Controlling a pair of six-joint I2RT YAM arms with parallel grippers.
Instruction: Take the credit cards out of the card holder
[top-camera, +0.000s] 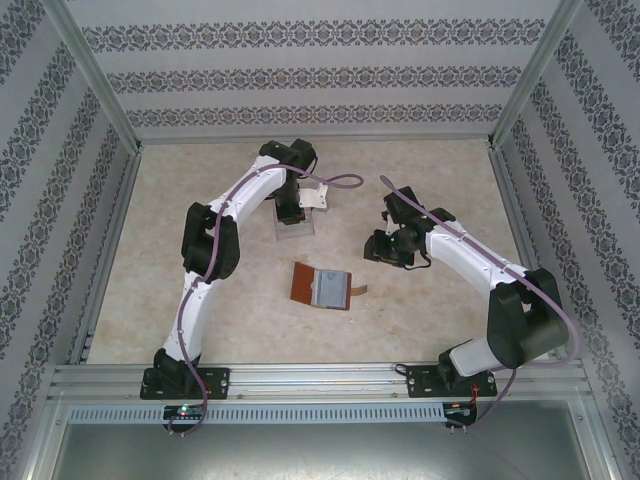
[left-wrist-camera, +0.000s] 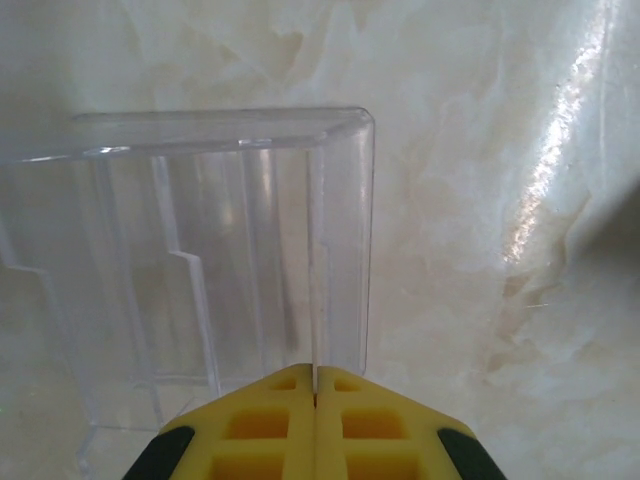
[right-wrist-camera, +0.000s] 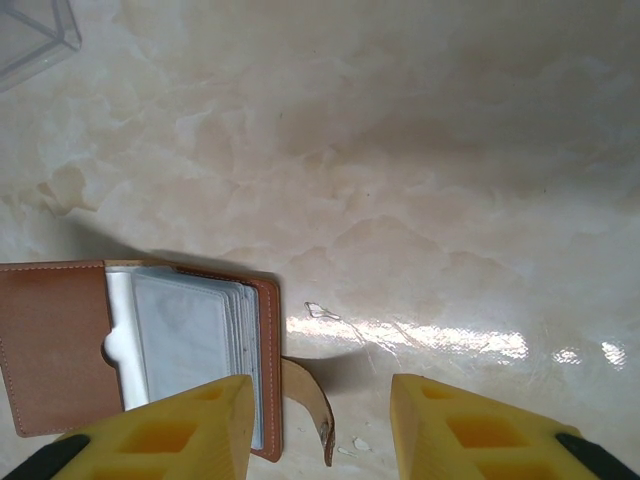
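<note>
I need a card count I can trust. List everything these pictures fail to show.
How many credit cards remain: right wrist view, the card holder's cloudy stacked sleeves overlap; a finger of the right gripper covers its lower edge.
Clear tray's contents: left wrist view, frame cuts its left and bottom.
Whether the shut left gripper pinches anything thin: left wrist view, seam too tight to tell.

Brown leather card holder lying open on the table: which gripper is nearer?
Right. The right gripper hovers open beside the strap side of the brown leather card holder, one finger over its edge. The left gripper is farther back, shut at the clear plastic tray.
</note>
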